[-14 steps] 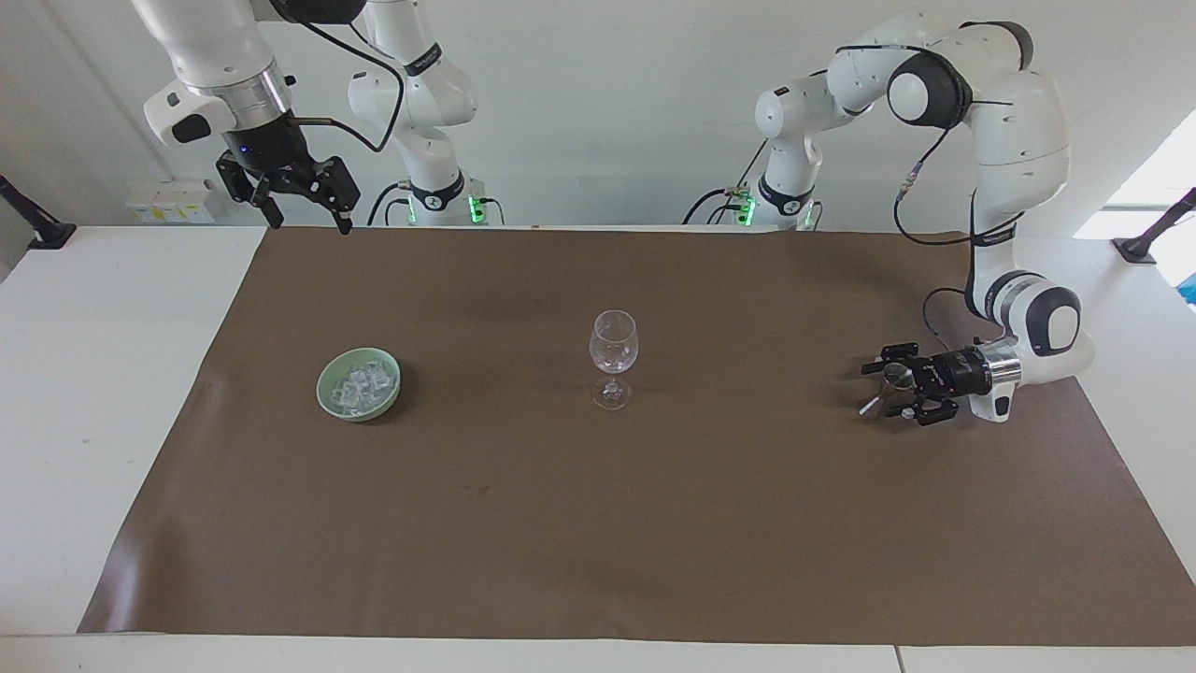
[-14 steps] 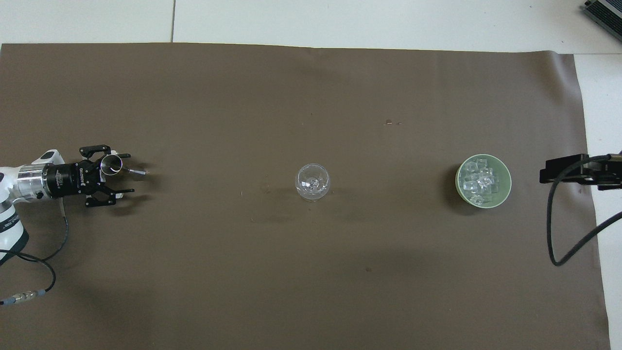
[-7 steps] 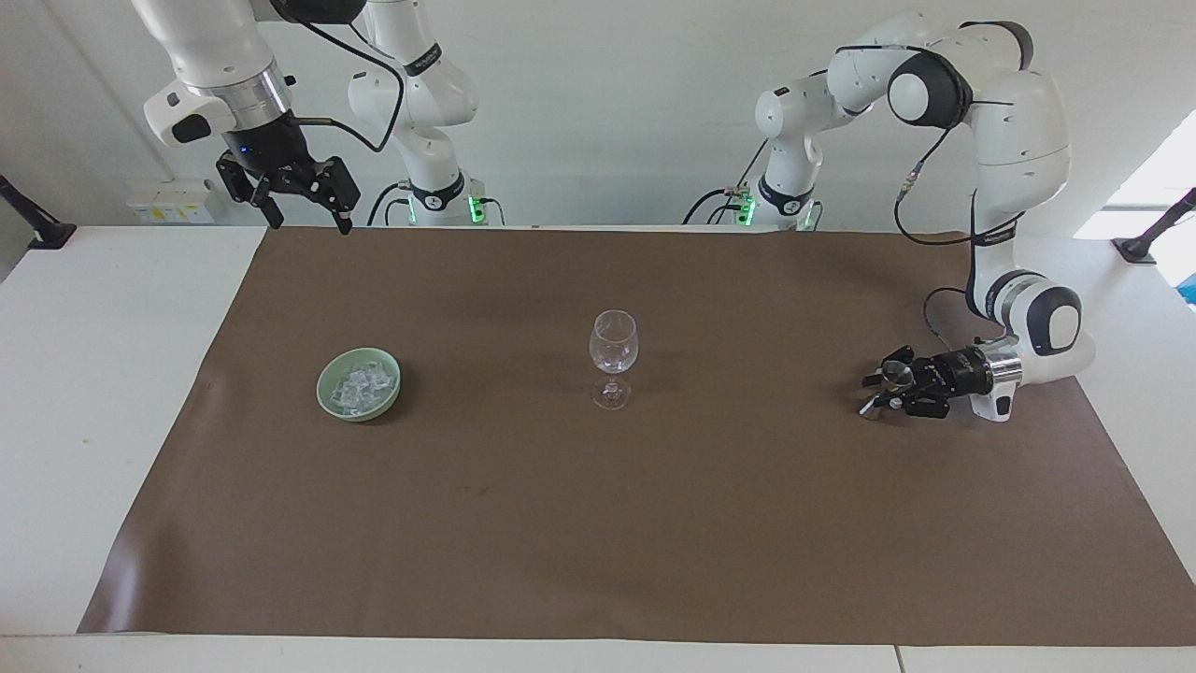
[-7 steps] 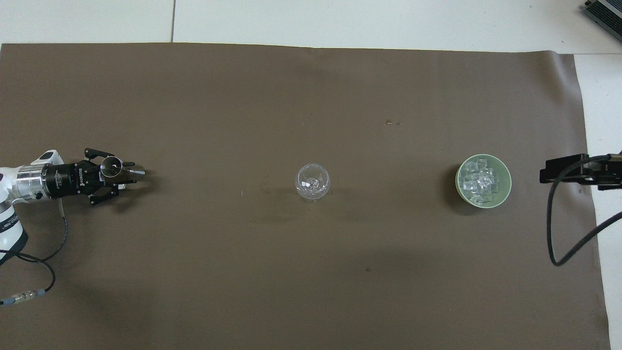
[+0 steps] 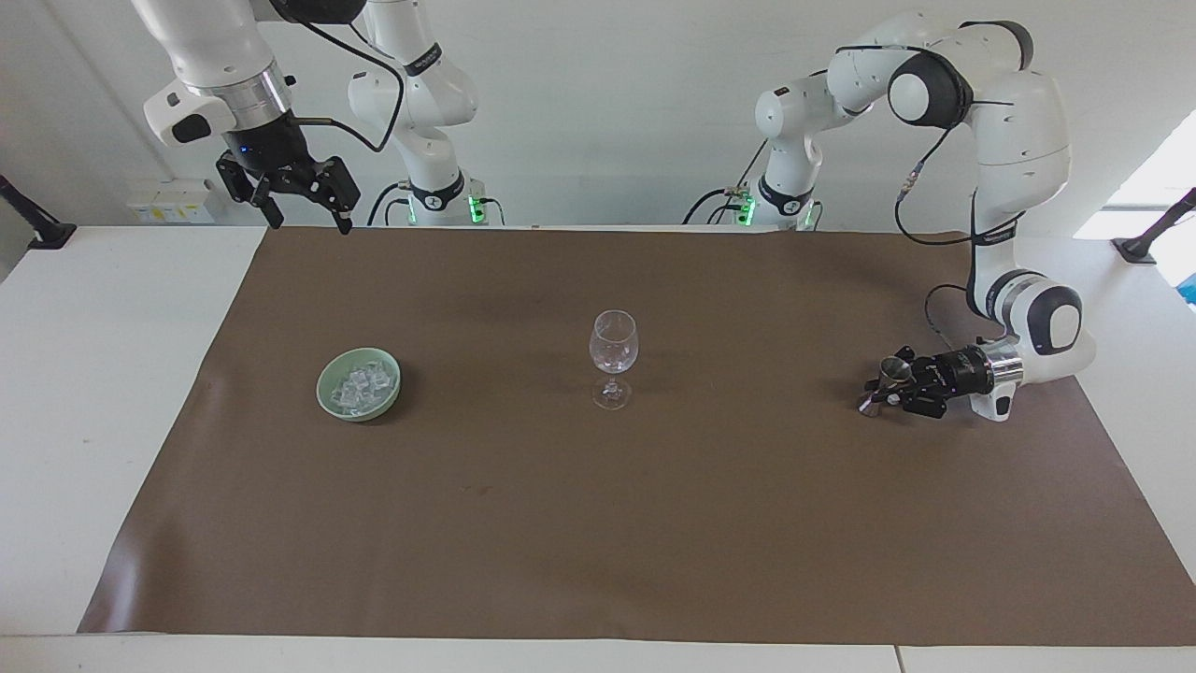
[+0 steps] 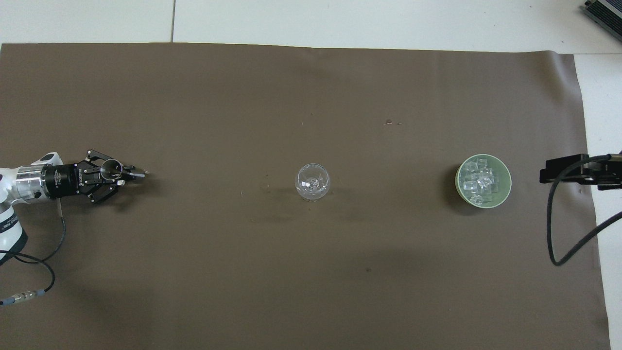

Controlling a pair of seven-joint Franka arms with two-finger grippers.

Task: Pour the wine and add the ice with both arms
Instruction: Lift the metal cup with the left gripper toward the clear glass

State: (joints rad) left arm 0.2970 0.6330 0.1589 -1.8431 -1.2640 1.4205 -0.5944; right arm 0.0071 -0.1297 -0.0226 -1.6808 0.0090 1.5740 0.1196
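Low over the matte brown tabletop, a small hourglass-shaped metal jigger is pinched by the left pincer; the right pincer is held spread, raised, waiting.

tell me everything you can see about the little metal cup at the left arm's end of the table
The metal measuring cup is small, shiny and silver, hourglass-shaped like a jigger: an open round mouth on top, a narrow waist and a flared lower cone. It stands slightly tilted on the brown mat, toward the left arm's end of the table. The left end effector comes in low from the side and is shut on its waist. Whether it holds liquid cannot be seen.
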